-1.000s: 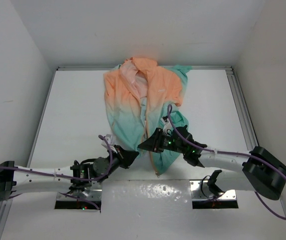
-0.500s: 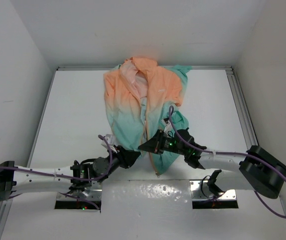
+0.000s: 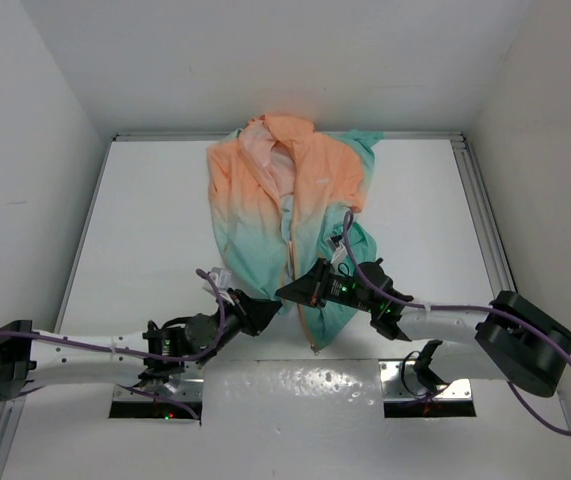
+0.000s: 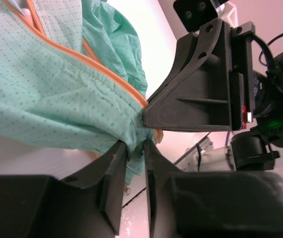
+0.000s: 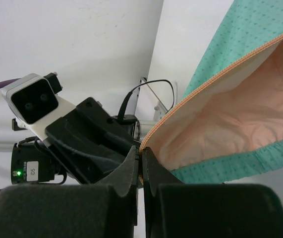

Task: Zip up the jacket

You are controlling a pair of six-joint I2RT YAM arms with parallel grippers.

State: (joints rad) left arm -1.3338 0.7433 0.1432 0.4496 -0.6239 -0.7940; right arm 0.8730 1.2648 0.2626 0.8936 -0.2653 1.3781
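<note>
The jacket lies on the white table, peach-orange hood at the far side, mint-teal hem toward me, front partly open. My left gripper is shut on the teal hem fabric of the left front panel. My right gripper is shut on the orange zipper edge of the left panel, whose pale pink lining faces its camera. The two grippers sit close together near the bottom of the zipper; the right gripper's body fills the left wrist view.
White walls enclose the table on three sides. A metal rail runs along the table's right edge. The arm bases and their mounting plate lie at the near edge. A purple cable loops over the right arm.
My right gripper has risen slightly with the zipper edge. The left arm has barely moved.
</note>
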